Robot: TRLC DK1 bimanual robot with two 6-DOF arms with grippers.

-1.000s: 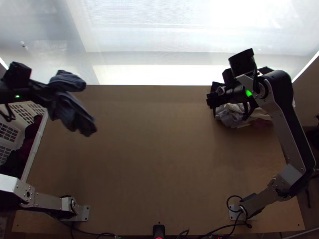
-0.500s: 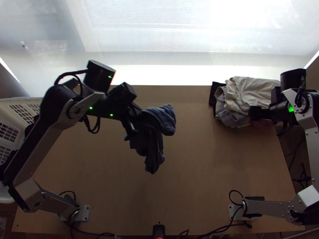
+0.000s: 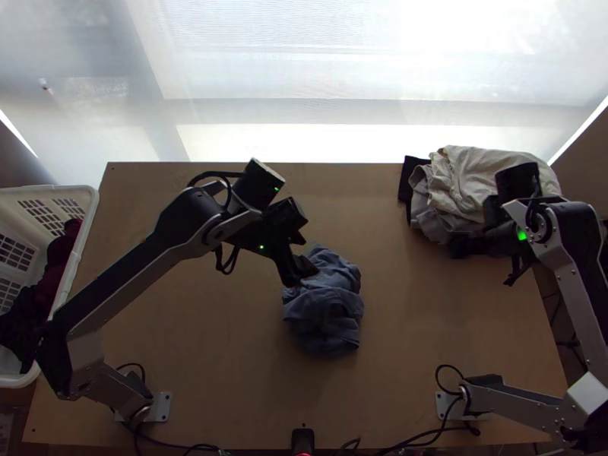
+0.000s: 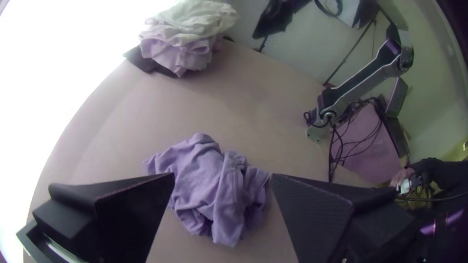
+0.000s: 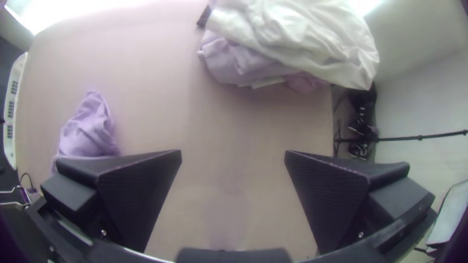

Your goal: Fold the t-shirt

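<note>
The t-shirt (image 3: 334,308) lies bunched on the counter (image 3: 205,365), just below and right of the middle of the frame, blue-grey, rumpled all over. My left claw (image 3: 302,277) is at its upper-left edge, its two fingers spread wide; I can't tell whether they touch the cloth. Toward the upper right sits a heap: a cream cloth (image 3: 475,178) on top, a greyish cloth (image 3: 437,220) poking out under it and a black cloth (image 3: 409,171) along its left side. My right claw (image 3: 460,247) is by the heap's lower edge, its fingers spread too, with nothing pinched between them. At the left edge of the frame stands a white slotted basket (image 3: 76,254) with maroon cloth (image 3: 61,254) and some darker cloth inside. My left arm stretches between that basket and the t-shirt. Black cables (image 3: 178,448) trail along the bottom, near a small black device (image 3: 302,439) at lower centre.
</note>
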